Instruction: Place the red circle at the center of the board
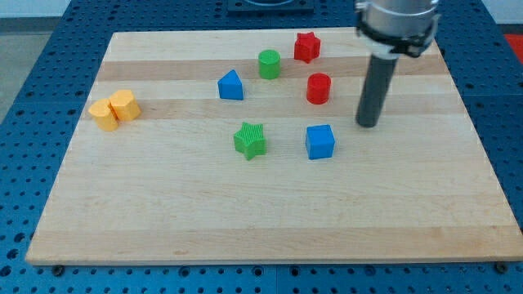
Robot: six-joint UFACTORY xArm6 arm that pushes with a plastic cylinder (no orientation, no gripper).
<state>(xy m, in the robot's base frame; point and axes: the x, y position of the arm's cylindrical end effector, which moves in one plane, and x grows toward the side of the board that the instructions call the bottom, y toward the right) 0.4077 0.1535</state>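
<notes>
The red circle (319,88) stands on the wooden board (270,220), right of centre and toward the view's top. My tip (368,125) rests on the board to the right of the red circle and a little below it, about one block's width apart from it. The blue cube (320,141) lies below the red circle and left of my tip.
A red star (306,46) and a green circle (269,64) sit near the view's top. A blue triangular block (230,86) is left of the red circle. A green star (250,140) is near the centre. Two yellow blocks (115,109) touch at the left.
</notes>
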